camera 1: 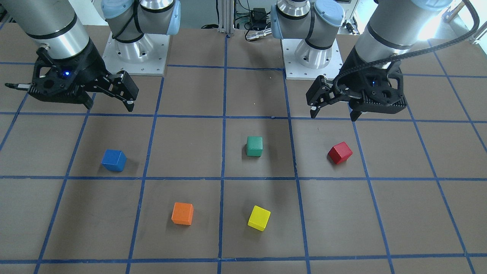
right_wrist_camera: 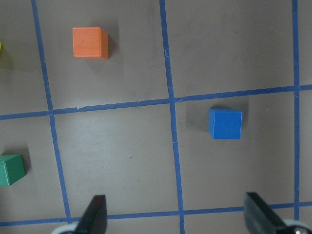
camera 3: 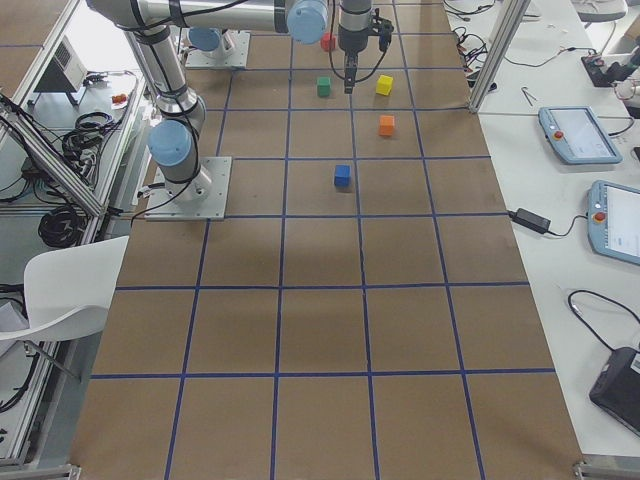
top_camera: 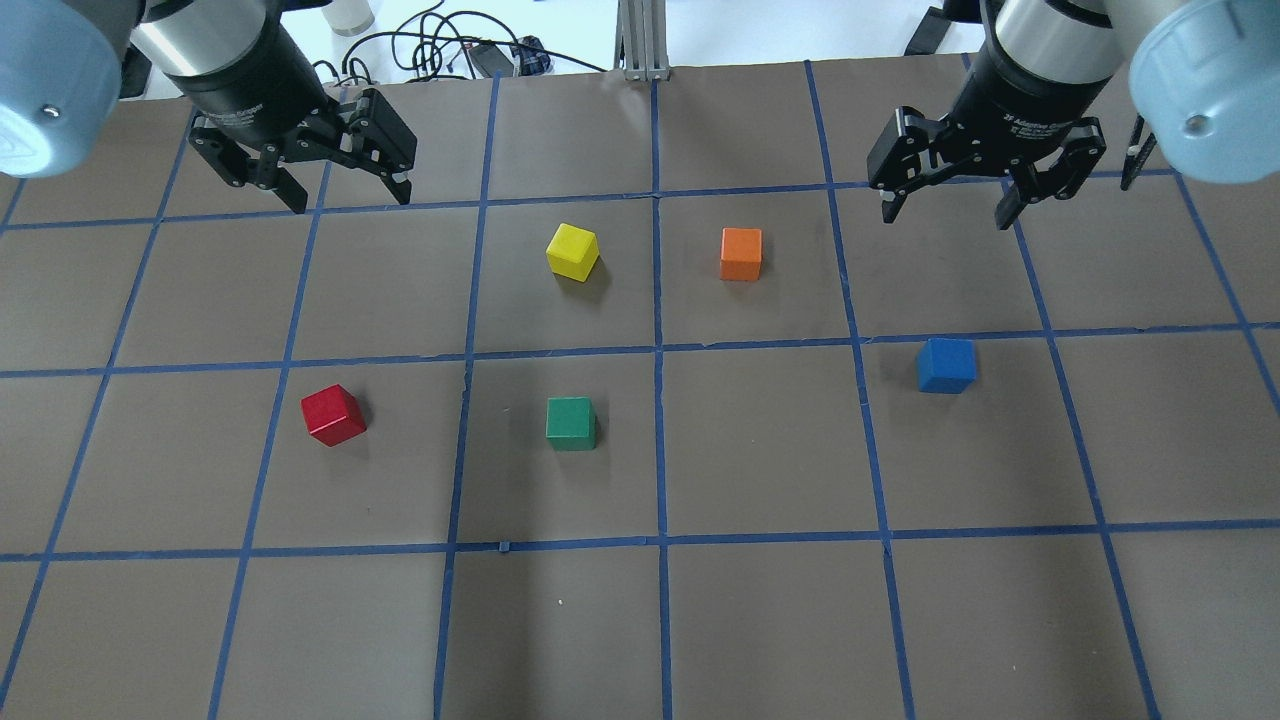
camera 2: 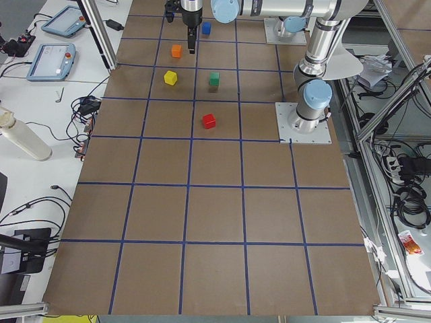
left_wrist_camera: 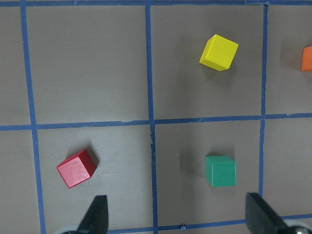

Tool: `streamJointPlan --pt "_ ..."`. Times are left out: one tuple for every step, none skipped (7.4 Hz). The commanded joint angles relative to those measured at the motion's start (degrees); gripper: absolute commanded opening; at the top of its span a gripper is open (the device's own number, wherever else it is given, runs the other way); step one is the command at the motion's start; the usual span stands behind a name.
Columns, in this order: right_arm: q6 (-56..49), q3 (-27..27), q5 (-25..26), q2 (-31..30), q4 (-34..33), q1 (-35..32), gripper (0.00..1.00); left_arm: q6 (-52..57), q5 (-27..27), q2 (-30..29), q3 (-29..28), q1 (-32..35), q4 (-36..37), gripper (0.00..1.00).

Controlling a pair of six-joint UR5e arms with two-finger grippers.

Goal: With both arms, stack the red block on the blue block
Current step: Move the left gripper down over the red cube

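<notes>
The red block (top_camera: 333,415) sits on the brown table at my left, at the right in the front view (camera 1: 340,152) and at the left in the left wrist view (left_wrist_camera: 76,168). The blue block (top_camera: 945,365) sits at my right, at the left in the front view (camera 1: 113,160) and at the right in the right wrist view (right_wrist_camera: 225,123). My left gripper (top_camera: 350,200) is open and empty, raised above the table beyond the red block. My right gripper (top_camera: 945,218) is open and empty, raised beyond the blue block. Both blocks lie flat and apart from everything.
A green block (top_camera: 571,423), a yellow block (top_camera: 573,251) and an orange block (top_camera: 741,254) lie between the red and blue blocks. Blue tape lines grid the table. The two arm bases (camera 1: 135,53) (camera 1: 312,57) stand at the robot's edge.
</notes>
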State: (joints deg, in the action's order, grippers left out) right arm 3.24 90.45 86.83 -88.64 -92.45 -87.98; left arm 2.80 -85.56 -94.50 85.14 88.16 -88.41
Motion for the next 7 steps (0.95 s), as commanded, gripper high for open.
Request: streamJointPlan --pt "0.1 0.1 0.0 -0.1 -0.1 0.0 1.0 0.0 -0.3 0.0 0.3 0.6 0.0 1.0" --pt "0.1 0.0 0.1 -0.1 -0.1 0.0 1.0 0.2 -0.6 -0.1 0.3 0.6 0.0 1.0" --pt "0.1 0.0 0.2 -0.2 -0.2 0.0 1.0 1.1 -0.6 -0.3 -0.2 0.3 0.3 1.0" --pt "0.1 0.1 0.3 -0.2 -0.1 0.0 1.0 2.1 -0.4 -0.8 -1.0 -1.0 0.6 1.0" --pt "0.1 0.1 0.3 -0.2 -0.2 0.0 1.0 6.5 -0.9 -2.0 0.3 -2.1 0.9 1.0" --pt "0.1 0.1 0.3 -0.1 -0.2 0.0 1.0 8.3 -2.6 -4.2 1.8 -4.5 1.4 1.0" --pt "0.1 0.3 0.2 -0.2 -0.1 0.0 1.0 9.0 -4.2 -5.2 3.7 -7.3 3.6 1.0"
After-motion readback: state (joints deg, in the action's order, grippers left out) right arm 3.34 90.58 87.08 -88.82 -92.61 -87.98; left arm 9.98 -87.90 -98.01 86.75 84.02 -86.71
